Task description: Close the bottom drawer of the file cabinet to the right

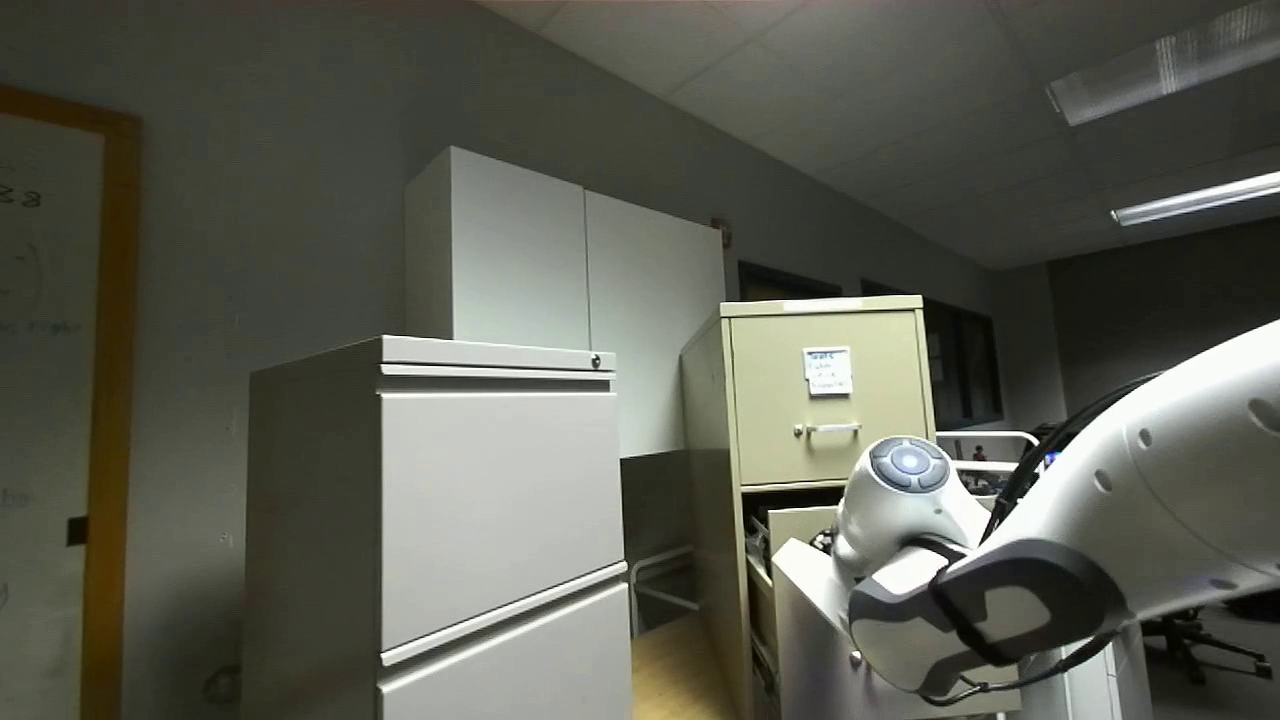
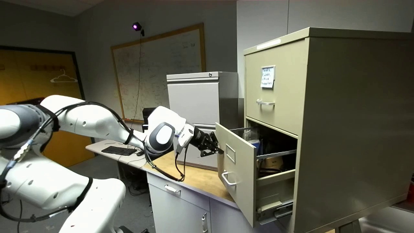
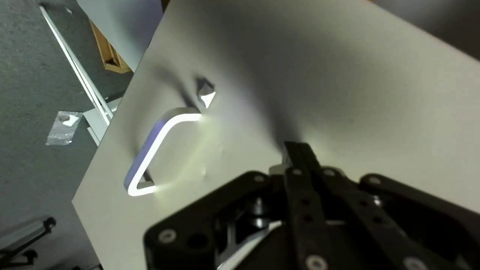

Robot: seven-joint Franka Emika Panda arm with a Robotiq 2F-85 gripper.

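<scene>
The beige file cabinet (image 2: 349, 129) has its bottom drawer (image 2: 241, 191) pulled out. The drawer also shows in an exterior view (image 1: 815, 650), partly hidden by the arm. Its silver handle (image 2: 228, 179) sits low on the drawer front and shows at left in the wrist view (image 3: 144, 152), beside a small lock (image 3: 206, 94). My gripper (image 2: 221, 151) is at the upper part of the drawer front, above the handle. In the wrist view its fingertips (image 3: 299, 148) are together and empty, touching or very near the panel; I cannot tell which.
A grey two-drawer cabinet (image 2: 194, 100) stands beside the beige one, also in an exterior view (image 1: 500, 500). Both stand on a wooden counter (image 2: 197, 176) over white cupboards (image 2: 181, 204). The beige cabinet's top drawer (image 1: 830, 400) is shut. A desk with a keyboard (image 2: 119, 150) is behind the arm.
</scene>
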